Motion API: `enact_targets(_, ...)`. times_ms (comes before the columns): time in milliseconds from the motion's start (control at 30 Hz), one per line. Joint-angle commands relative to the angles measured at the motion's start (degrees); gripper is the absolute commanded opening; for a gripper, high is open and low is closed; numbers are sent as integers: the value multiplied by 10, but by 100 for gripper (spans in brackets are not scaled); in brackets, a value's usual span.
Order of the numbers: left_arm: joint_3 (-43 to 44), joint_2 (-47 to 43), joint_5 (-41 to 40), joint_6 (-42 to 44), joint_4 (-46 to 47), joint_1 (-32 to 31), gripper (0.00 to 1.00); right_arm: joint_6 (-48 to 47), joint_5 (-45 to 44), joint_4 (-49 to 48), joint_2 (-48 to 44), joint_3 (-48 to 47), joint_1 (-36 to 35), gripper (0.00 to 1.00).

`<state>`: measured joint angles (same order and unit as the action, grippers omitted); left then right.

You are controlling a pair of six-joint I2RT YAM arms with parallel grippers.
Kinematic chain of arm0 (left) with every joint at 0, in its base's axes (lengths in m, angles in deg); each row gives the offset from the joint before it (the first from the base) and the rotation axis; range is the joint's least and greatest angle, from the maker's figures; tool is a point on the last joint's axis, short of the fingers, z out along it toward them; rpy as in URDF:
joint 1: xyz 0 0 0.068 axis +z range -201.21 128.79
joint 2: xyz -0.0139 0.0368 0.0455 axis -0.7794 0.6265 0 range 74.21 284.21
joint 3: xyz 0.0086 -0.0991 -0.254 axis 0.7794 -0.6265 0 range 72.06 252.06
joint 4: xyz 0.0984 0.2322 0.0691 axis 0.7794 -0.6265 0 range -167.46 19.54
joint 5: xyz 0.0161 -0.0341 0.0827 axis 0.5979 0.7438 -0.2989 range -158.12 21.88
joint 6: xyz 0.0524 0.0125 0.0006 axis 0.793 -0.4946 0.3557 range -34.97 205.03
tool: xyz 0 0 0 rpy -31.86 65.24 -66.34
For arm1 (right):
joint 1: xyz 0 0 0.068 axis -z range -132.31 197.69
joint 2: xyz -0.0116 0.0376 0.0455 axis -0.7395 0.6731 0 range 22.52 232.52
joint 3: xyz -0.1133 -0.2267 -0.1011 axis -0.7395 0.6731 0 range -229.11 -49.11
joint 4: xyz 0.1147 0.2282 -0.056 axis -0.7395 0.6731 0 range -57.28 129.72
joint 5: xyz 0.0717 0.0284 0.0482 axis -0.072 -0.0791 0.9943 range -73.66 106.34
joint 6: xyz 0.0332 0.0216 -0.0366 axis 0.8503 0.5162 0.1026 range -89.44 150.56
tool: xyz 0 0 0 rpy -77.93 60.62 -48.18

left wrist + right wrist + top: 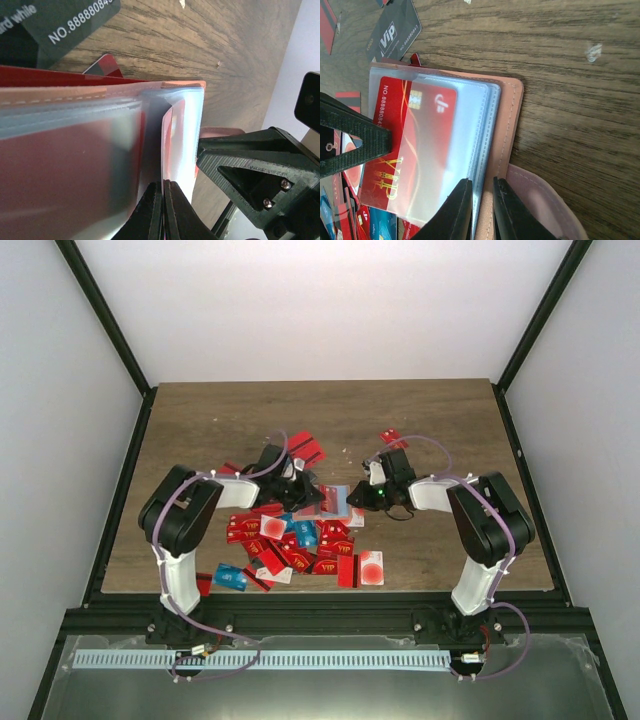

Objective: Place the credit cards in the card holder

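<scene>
Centrally, item one: card holder (pixel 336 498), tan-brown cover with stitched edge, lying open on the wooden table (pixel 330 410) just below the middle of the top view, between the two grippers; its frosted clear leaves are fanned out from the cover. Item two: left gripper (pixel 300 490), at the holder's left side; in its own wrist view the fingers are pressed together at the bottom of the frame, pinching the red card that is partly under a clear leaf of the holder. Item three: right gripper (pixel 362 498), at the holder's right side; in its wrist view the jaws stand narrow at bottom centre, closed on the edge of the stacked leaves beside the tan cover. Item four: red VIP card (pixel 405 145), gold print and chip, lying on the open holder at the left of the right wrist view, its right part under a frosted leaf, its left part bare. Item five: credit cards (pixel 300 540), a loose heap below the holder in the top view, mostly red, some blue, some white with a red dot; a few more red ones lie apart above the grippers. Item six: dark grey card (pixel 395 32), white VIP print, flat on the wood at the upper left of the right wrist view, near the holder's corner.
</scene>
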<state>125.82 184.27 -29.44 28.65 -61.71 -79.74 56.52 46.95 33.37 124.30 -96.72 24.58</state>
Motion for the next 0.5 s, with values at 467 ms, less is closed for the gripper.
enact_targets(467,42,51,-17,18,-18,-24,4,-7,10,37,10,10,-4,14)
